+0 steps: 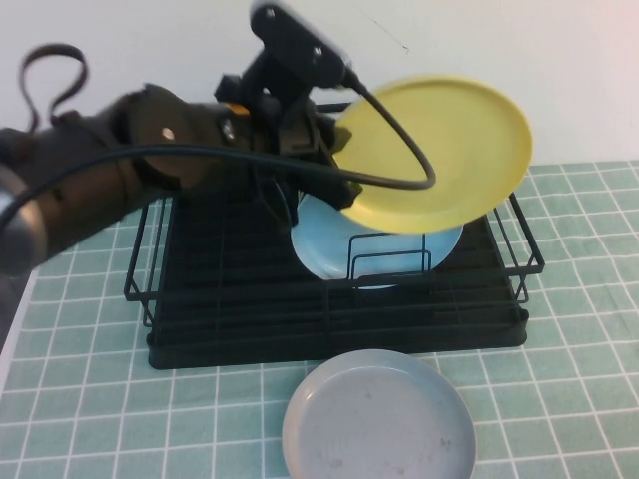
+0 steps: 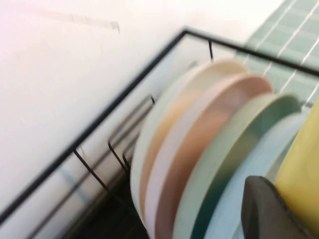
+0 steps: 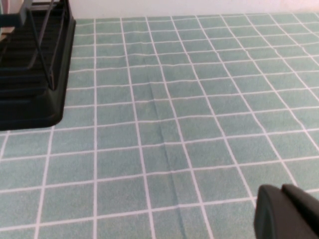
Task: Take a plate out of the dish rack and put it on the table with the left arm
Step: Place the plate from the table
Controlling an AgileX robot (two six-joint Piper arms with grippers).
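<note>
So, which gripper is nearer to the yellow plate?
The left. The left gripper grips the yellow plate at its edge, above the dish rack. The right gripper hangs over the bare table beside the rack, away from the plate.

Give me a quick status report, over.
Left claw shut on yellow plate, held above dish rack. Right claw parked low over table. Grey plate sits in front of rack.

Plain white wall [image 1: 519,50] behind
</note>
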